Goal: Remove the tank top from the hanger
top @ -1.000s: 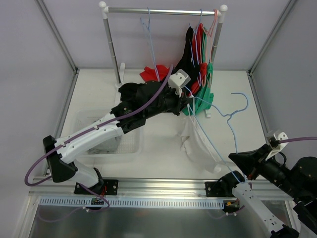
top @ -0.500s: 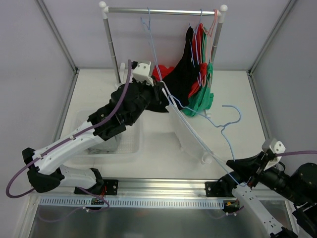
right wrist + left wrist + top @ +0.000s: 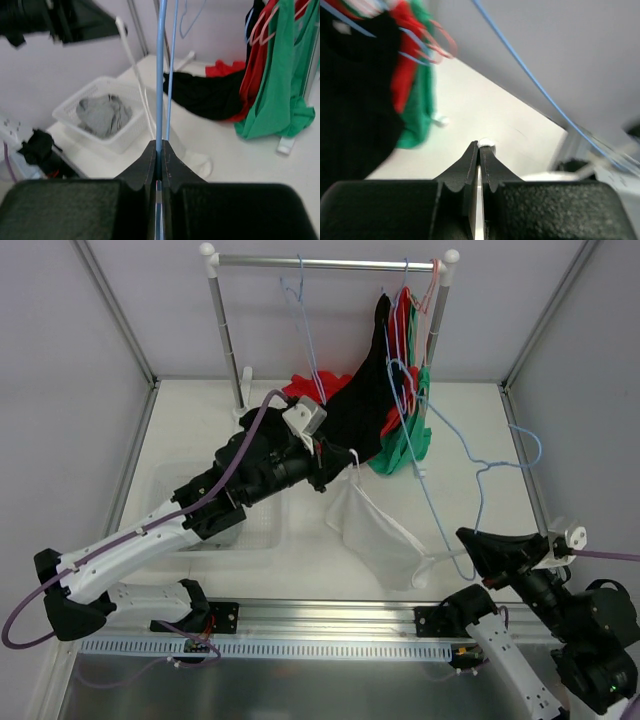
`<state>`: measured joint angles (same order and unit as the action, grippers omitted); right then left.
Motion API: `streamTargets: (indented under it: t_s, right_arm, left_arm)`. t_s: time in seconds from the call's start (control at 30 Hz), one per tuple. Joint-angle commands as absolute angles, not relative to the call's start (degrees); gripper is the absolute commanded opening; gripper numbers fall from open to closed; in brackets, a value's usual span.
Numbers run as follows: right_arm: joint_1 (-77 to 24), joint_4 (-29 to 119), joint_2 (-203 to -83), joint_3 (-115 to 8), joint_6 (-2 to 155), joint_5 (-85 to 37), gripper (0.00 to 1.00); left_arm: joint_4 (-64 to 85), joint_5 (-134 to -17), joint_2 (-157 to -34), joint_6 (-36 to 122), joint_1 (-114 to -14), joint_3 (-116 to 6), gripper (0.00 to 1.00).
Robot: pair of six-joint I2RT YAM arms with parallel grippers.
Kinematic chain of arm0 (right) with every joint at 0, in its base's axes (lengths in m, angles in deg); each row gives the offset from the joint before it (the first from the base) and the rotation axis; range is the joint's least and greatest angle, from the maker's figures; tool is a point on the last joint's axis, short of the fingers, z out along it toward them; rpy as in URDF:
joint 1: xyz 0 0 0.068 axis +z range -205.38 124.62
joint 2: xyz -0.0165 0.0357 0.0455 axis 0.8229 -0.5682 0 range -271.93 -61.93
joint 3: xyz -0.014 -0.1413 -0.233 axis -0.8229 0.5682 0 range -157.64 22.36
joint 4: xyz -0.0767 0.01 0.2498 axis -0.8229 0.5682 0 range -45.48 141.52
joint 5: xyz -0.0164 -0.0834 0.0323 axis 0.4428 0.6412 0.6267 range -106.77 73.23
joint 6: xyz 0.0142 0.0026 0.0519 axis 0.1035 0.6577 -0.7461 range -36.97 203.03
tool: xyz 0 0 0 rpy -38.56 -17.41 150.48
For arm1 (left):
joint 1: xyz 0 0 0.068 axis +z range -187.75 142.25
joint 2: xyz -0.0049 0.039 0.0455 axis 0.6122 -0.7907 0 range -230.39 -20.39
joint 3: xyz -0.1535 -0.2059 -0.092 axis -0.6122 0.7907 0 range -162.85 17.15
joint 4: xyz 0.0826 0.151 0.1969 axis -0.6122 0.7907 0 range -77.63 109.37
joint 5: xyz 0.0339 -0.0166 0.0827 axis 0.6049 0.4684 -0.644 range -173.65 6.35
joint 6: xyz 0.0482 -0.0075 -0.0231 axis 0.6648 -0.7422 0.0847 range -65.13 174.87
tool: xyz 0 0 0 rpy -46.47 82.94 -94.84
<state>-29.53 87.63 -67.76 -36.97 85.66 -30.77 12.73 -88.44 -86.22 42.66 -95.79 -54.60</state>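
White and slack, the sleeveless cloth tank top is pictured stretched above the pale bench, in front of the metal clothes rail and just right of the white plastic laundry basket. Its upper strap is pinched in the jaws of the left arm, which are shown in the left wrist view pressed together on a thin sliver of white. Its lower corner appears still caught at the near end of the thin blue wire hanger. That hanger is clamped by its wire in the closed jaws of the right arm.

Trouble is judged most likely at that last catch. Should the arms be drawn further apart while the fabric is snagged on the wire, the cloth could be over-stretched. The narrow pinch could also be lost and the garment dropped to the bench half on. The hanger could be twisted in its grip as well, since only a single wire is held. A further risk is posed by the hanger's far end, which is seen against the black, red and green garments hung at the rail's right. By a careless swing they could be hooked and dragged down.
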Motion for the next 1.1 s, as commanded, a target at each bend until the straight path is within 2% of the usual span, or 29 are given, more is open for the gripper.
streamTargets:
  t_s: [0.0, 0.13, 0.23, 0.37, 0.5, 0.63, 0.73, 0.77, 0.87, 0.97, 1.0, 1.03, 1.07]
  right_arm:
    - [-29.5, 58.8, -65.6, -30.2, 78.8, -23.7, 0.00]
    - [-29.5, 36.7, -68.5, -22.2, 73.1, -25.3, 0.00]
    - [-29.5, 18.7, -72.3, -15.9, 70.1, -24.6, 0.00]
    - [-29.5, -5.2, -78.3, -9.6, 70.4, -24.9, 0.00]
    - [-29.4, -15.5, -81.4, -7.0, 71.7, -28.9, 0.00]
    - [-29.5, -13.1, -80.8, -8.2, 74.8, -31.7, 0.00]
    - [-29.4, 6.8, -79.3, -13.9, 77.4, -30.5, 0.00]
    - [-29.4, 19.9, -79.4, -19.4, 78.9, -31.4, 0.00]
    - [-29.4, 39.9, -81.8, -29.0, 81.3, -27.8, 0.00]
    - [-29.5, 53.8, -84.7, -34.2, 84.2, -24.4, 0.00]
    - [-29.4, 57.1, -85.8, -37.9, 84.7, -23.6, 0.00]
    - [-29.4, 60.7, -87.1, -39.9, 85.0, -21.9, 0.00]
    - [-29.5, 66.8, -88.4, -41.9, 85.3, -21.6, 0.00]
  left_arm:
    - [4.4, -67.9, -83.6, 40.9, -95.8, -50.3, 0.00]
    - [3.0, -57.7, -85.0, 41.2, -96.7, -46.2, 0.00]
    - [1.3, -54.3, -86.6, 40.0, -97.4, -41.3, 0.00]
    - [-1.4, -58.6, -89.1, 36.4, -97.7, -36.5, 0.00]
    - [-1.3, -66.1, -92.2, 33.3, -97.7, -34.0, 0.00]
    - [-0.6, -70.4, -96.3, 30.4, -97.7, -33.7, 0.00]
    - [1.7, -72.7, -99.9, 29.4, -97.7, -35.4, 0.00]
    - [4.0, -73.3, -101.3, 29.3, -97.7, -35.9, 0.00]
    - [6.3, -76.8, -102.2, 28.9, -98.0, -37.2, 0.00]
    - [8.8, -78.3, -102.0, 29.3, -98.0, -38.6, 0.02]
    - [9.8, -78.4, -101.9, 29.8, -98.0, -38.9, 0.07]
    - [10.6, -79.2, -101.5, 30.0, -98.0, -39.8, 0.28]
    - [11.5, -79.9, -100.3, 30.2, -98.0, -40.2, 0.40]
